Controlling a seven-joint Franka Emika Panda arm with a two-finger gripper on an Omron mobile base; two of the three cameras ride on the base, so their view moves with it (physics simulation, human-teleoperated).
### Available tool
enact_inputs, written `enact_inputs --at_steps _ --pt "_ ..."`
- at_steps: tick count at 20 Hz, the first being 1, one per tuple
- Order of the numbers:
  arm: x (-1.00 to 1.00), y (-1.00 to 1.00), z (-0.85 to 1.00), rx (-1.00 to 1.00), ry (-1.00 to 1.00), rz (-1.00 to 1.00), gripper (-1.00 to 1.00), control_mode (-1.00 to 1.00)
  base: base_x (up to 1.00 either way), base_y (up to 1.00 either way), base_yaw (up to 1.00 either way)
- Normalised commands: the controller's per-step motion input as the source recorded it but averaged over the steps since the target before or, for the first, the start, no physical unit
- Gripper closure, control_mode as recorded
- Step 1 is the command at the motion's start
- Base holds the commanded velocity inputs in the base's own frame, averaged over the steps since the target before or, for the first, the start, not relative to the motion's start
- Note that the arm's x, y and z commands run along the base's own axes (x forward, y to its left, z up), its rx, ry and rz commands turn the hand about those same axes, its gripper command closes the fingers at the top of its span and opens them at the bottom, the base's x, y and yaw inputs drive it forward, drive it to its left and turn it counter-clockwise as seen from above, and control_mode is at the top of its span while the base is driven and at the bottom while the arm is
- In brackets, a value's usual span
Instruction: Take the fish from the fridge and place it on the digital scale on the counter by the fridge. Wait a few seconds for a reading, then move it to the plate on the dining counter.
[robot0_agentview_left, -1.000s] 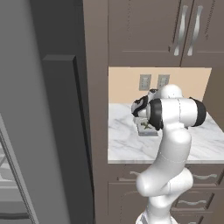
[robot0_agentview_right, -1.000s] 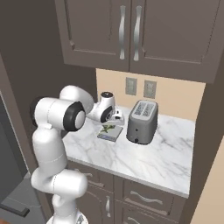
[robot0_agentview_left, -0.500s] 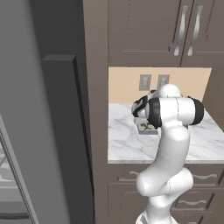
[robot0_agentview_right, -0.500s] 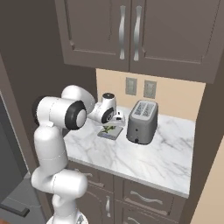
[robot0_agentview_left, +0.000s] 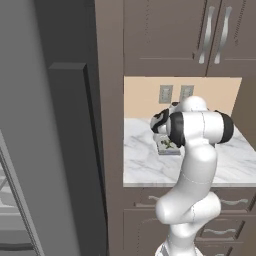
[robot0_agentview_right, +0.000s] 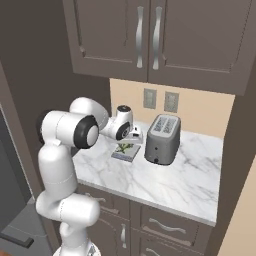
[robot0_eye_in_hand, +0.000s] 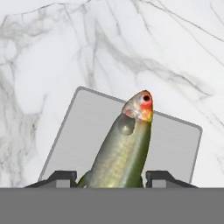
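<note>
Little has shifted over the last second: the arm's wrist has eased slightly back above the digital scale (robot0_agentview_right: 125, 152), while the base cameras hold the same framing. Seen from the right base view, the gripper (robot0_agentview_right: 131, 135) hangs just over the flat grey slab, which sits on the white marble counter (robot0_agentview_right: 170, 177) beside the silver toaster (robot0_agentview_right: 161, 138) and below two wall outlets (robot0_agentview_right: 160, 100). Through the hand camera, the fish (robot0_eye_in_hand: 124, 145), olive-green with a reddish head, lies on the scale (robot0_eye_in_hand: 170, 144), its body running up between the two dark fingertips (robot0_eye_in_hand: 161, 176); they stand apart on either side of it, and whether they touch it cannot be told. At far left of the left base view stands the grey fridge (robot0_agentview_left: 35, 125), by the counter.
</note>
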Motion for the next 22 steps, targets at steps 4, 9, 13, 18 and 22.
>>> enact_inputs --at_steps 4,9,13,18,22 --pt "-0.21 0.00 0.03 0.00 0.01 0.00 -1.00 -1.00 0.00 0.00 0.00" --pt "-0.62 -0.02 0.29 0.00 0.00 0.00 -1.00 -1.00 0.00 0.00 0.00" --pt "-0.98 0.04 0.62 0.00 0.00 0.01 -1.00 -1.00 0.00 0.00 0.00" --pt "-0.75 0.23 0.75 0.00 0.03 0.12 -1.00 -1.00 0.00 0.00 0.00" --pt "-1.00 0.00 0.15 0.00 -0.02 0.12 -1.00 -1.00 0.00 0.00 0.00"
